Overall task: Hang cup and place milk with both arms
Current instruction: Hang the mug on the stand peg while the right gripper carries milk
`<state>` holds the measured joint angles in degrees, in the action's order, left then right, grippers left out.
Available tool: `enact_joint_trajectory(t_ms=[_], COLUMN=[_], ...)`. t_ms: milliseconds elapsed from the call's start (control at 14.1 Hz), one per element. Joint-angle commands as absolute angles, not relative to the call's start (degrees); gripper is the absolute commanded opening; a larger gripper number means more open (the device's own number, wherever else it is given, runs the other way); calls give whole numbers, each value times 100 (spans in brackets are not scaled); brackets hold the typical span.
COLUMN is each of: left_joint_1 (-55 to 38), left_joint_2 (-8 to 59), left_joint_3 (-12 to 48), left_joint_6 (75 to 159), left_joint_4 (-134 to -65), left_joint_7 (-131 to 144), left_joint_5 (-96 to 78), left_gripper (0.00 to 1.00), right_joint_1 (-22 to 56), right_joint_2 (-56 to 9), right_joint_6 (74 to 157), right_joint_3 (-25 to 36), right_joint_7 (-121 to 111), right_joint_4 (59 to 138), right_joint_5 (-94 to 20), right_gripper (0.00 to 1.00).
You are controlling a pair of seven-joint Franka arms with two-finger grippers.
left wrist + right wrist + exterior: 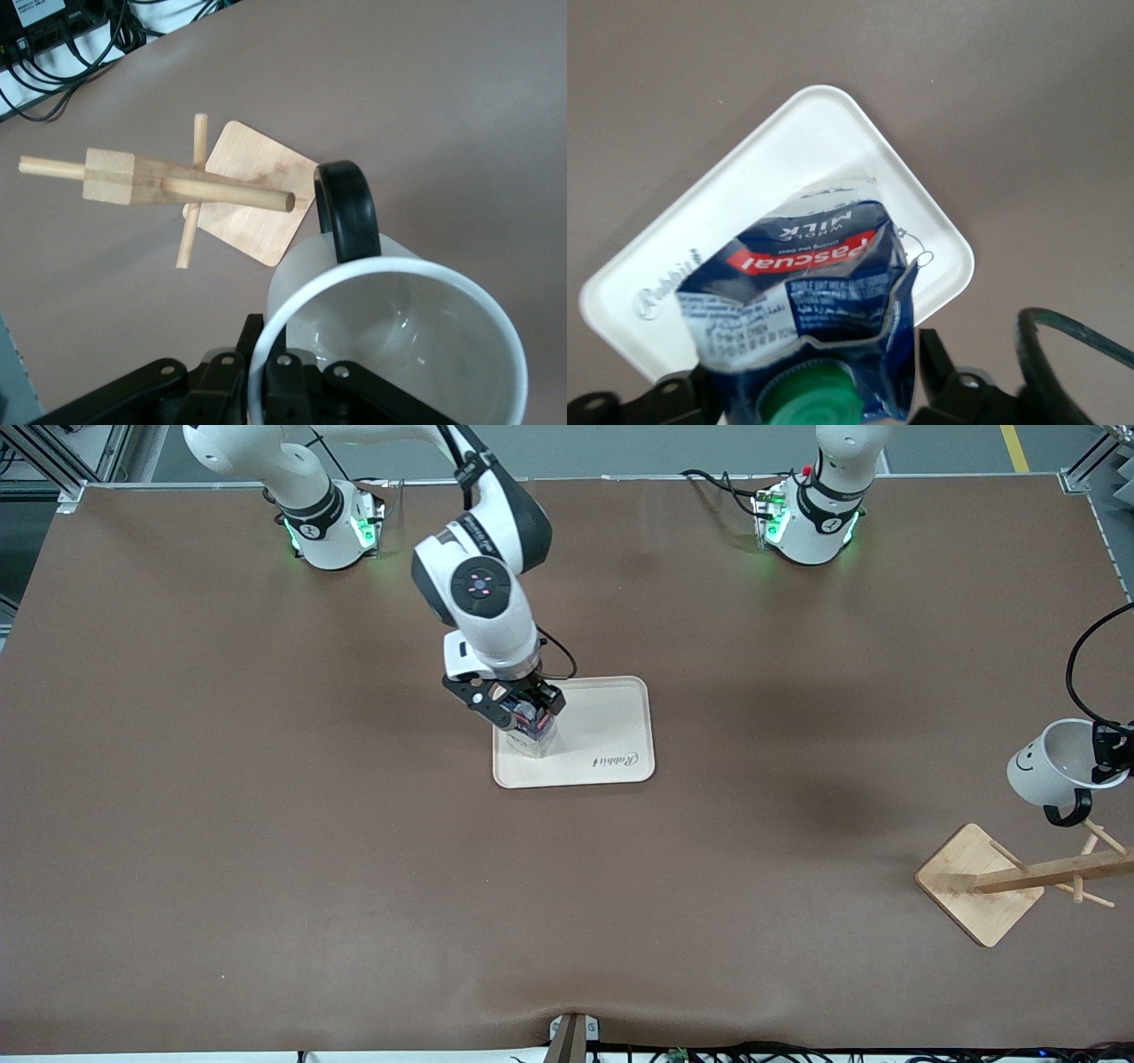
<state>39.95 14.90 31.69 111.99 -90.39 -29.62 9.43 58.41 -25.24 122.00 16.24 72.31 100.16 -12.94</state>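
Note:
My right gripper (pixel 524 710) is shut on the milk (pixel 532 729), a dark blue carton with a green cap (pixel 811 400), and holds it upright at the corner of the cream tray (pixel 611 735) nearest the right arm. I cannot tell whether the carton touches the tray. In the right wrist view the carton (pixel 806 301) hangs over the tray (pixel 647 292). My left gripper (pixel 1112 751) is shut on the rim of the white cup (pixel 1054 766) with the smiley face, tilted over the wooden cup rack (pixel 1036 875). The black handle (pixel 347 212) is close to a rack peg (pixel 235 193).
The rack's square base (pixel 977 886) stands at the left arm's end of the table, close to the edge. A black cable (pixel 1076 664) loops above the cup. The brown tabletop lies bare round the tray.

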Motion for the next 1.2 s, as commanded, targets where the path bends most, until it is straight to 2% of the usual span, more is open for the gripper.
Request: enact_joint_trajectory(t_ms=[0,141,283,424,566,707,848,990,1131], left_joint_1=[4034,4113,4122,4140,4148,4148,4157,4166,4166], left_joint_2=[1634,1775,1942,1969,1978,2100,2144,2162,2241], left_joint_3=[3199,3199,3199,3199,3199,3199,3199,3199,3199], left_joint_6=[11153,11171,11171,11171,11180,11188,11188,11188,11197], left_joint_4=[-8859,-8772,-8614,-8578,-8525,-8412,-8385,-8376,-8358], left_joint_7=[-3146,-3286,-3401,-3437,-3428,-3436,-3445,-3428,-3419], left_joint_5=[738,721,729,721,695,694,721,738,738], left_gripper=[0,0,0,0,0,0,0,0,0], right_joint_1=[5863,5749,5512,5056,4293,3816,3543,3542,3464], right_joint_2=[-2602,-2558,-2514,-2522,-2557,-2523,-2374,-2128,-1690], right_joint_6=[12041,12006,11639,10885,10286,9566,8976,8895,9008], right_joint_3=[1705,1731,1731,1731,1723,1723,1740,1784,1854], right_joint_7=[7330,7277,7269,7251,7207,6727,6058,5924,4920], right_joint_4=[9888,9809,9573,8968,8370,8166,8191,8366,9127], right_joint_5=[-1116,-1169,-1195,-1763,-2860,-3094,-3024,-2369,-1489], right_gripper=[0,0,0,0,0,0,0,0,0])
